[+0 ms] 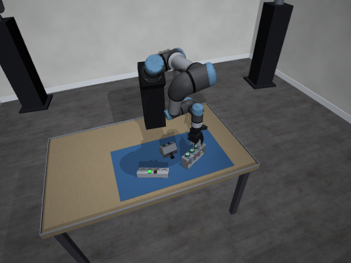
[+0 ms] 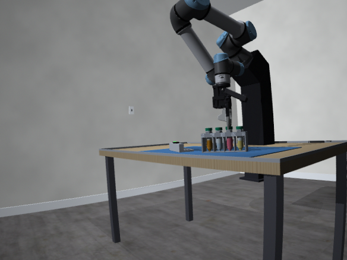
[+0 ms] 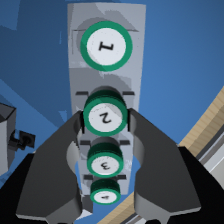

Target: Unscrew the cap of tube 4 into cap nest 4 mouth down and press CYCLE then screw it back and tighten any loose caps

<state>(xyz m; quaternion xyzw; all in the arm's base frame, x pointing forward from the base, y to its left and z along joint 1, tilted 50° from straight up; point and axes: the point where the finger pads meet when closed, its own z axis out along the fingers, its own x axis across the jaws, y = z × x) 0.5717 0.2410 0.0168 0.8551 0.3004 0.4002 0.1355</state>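
Desk (image 1: 75,168): blue mat (image 1: 168,186) carried.

Decapping station (image 1: 192,160): set on the mat, four capped tubes held in a row.

Cap tray (image 1: 152,172): beside the station, green lamp (image 1: 149,172) lit.

Gripper (image 3: 105,117): directly above the station, jaws closed on cap 2 (image 3: 105,118).

Cap 4 (image 3: 105,196): seated on its tube, at the station's end.

The arm reaches out from its pedestal toward the bench's right rear area, upper arm rising, forearm sloping down, wrist vertical. The gripper (image 3: 105,120) points straight down, its two dark fingers pressed against opposite sides of the cap of tube 2 (image 3: 105,117), clamped on it, jaws narrow.
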